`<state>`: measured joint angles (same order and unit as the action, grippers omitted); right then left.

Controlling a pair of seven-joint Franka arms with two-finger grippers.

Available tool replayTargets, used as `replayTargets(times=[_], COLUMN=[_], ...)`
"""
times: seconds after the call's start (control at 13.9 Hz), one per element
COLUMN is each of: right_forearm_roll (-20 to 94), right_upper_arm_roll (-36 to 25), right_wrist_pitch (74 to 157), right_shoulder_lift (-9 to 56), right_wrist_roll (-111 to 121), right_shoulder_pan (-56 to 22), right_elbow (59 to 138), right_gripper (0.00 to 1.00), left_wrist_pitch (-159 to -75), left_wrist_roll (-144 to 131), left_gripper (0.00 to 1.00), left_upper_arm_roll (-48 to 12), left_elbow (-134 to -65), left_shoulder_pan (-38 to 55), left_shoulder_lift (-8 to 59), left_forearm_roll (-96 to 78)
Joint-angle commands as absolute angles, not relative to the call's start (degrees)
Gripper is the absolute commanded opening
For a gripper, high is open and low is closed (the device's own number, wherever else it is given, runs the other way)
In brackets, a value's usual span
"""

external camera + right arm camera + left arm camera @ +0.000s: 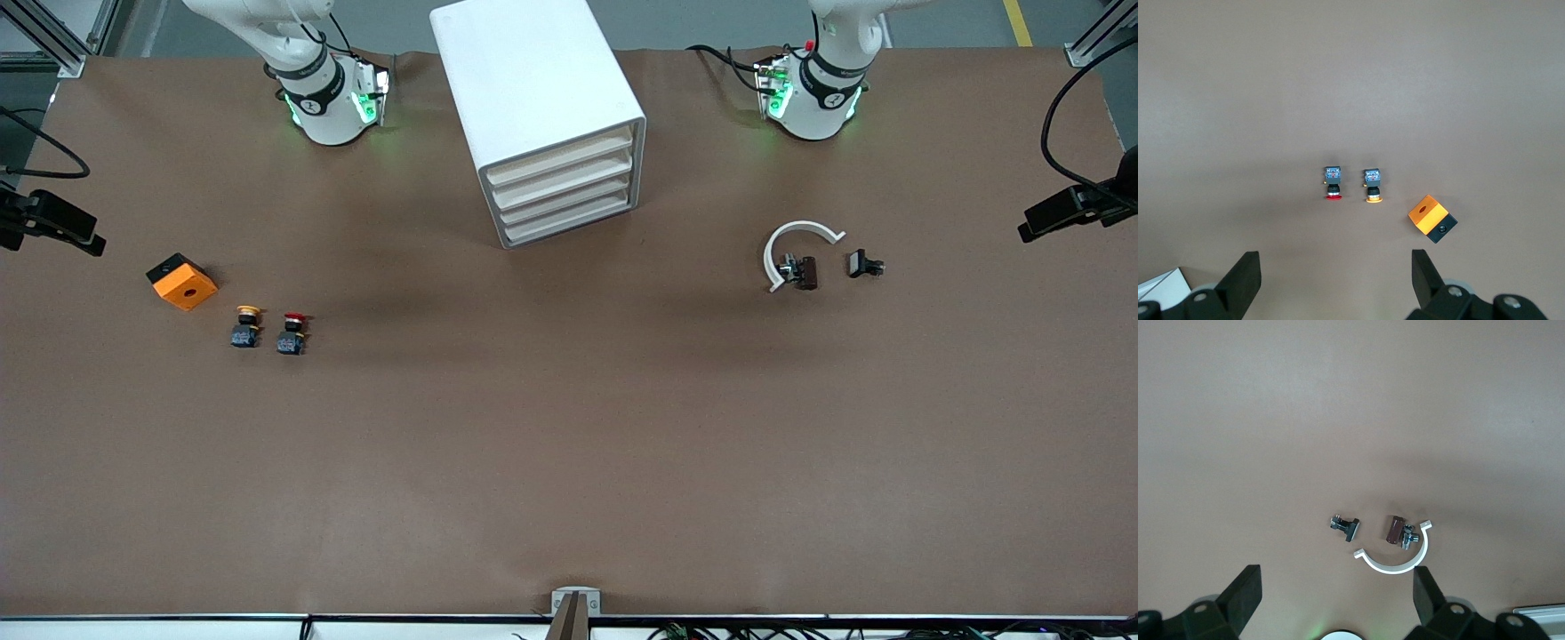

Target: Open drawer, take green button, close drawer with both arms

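Front view: boxy white cabinet, four cream drawer fronts.

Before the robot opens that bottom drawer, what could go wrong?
1. The cabinet stands loose and askew, so pulling the bottom drawer might drag it along.
2. The four drawers are shallow and stacked close together; a gripper could catch the wrong one.
3. No green button shows, but a yellow-capped button and red-capped button lie out; one could be taken by mistake.
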<state>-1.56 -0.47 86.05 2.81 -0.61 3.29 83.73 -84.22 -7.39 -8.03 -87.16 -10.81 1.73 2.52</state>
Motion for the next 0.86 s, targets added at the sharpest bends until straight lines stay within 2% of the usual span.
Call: replayTargets(times=[0.0,0.36,0.58,0.79], right_forearm_roll=[-1.4,-1.5,-1.5,-1.6], right_upper_arm_roll=[-0.1,-0.1,-0.1,-0.1], right_wrist_pitch=[85.6,85.6,85.6,85.6], right_shoulder_lift=[3.5,3.5,3.5,3.5], right_wrist_roll=[-0.2,-0.1,-0.1,0.0], right_shoulder_pan=[3.9,3.8,3.9,3.9], right_elbow=[82.3,82.3,82.3,82.3], right_gripper=[1.00,1.00,1.00,1.00], left_wrist_pitch=[-83.0,-83.5,-83.6,-85.0], left_wrist_roll=[-6.0,-6.1,-6.2,-7.2], left_gripper=[1.00,1.00,1.00,1.00], left_upper_arm_roll=[-8.3,-8.3,-8.3,-8.5], left_elbow=[-86.0,-85.8,-85.8,-83.6], left_shoulder_pan=[-11.2,-11.1,-10.6,-10.2], left_shoulder_lift=[1.8,2.6,5.9,11.8], left_forearm_roll=[3.7,3.4,2.9,-1.0])
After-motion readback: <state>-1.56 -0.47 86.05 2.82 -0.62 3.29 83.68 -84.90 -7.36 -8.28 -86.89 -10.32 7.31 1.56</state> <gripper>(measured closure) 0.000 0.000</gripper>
